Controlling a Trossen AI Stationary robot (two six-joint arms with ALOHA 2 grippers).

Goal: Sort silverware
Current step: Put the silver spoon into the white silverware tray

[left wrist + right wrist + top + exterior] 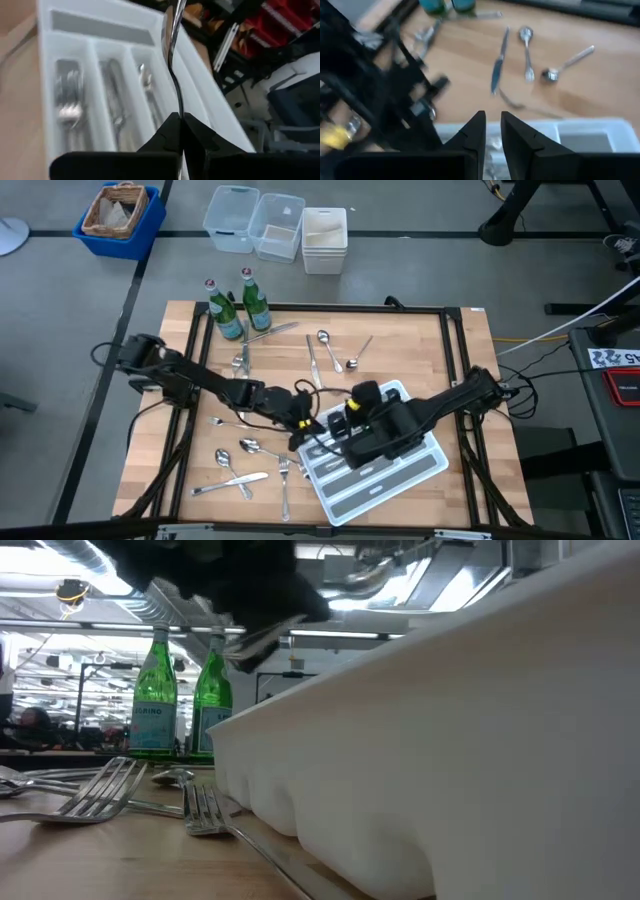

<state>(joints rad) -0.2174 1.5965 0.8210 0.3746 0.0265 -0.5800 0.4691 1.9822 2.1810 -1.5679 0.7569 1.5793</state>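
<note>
My left gripper (180,120) is shut on a spoon (171,55), which sticks up edge-on above the white divided tray (45,100). Several pieces of silverware (67,100) lie in the tray's long compartments. In the high view this gripper (305,430) is at the tray's left end (325,495). My right gripper (492,125) hovers above the tray's far edge (580,132), its fingers a little apart with nothing between them. Several knives (499,62), spoons (526,55) and forks (240,470) lie flat on the wooden table. My left gripper pinches the spoon's thin handle (179,111) between its two fingertips. The spoon runs on from the fingers along their line, with its bowl (169,25) at the free end. It is lifted clear, over the tray's compartments.
Two green glass bottles (225,310) stand at the table's far left, with a knife (270,330) beside them. Both arms crowd the tray's left half (340,420). Plastic bins (275,225) and a blue basket (118,215) sit on the floor beyond the table.
</note>
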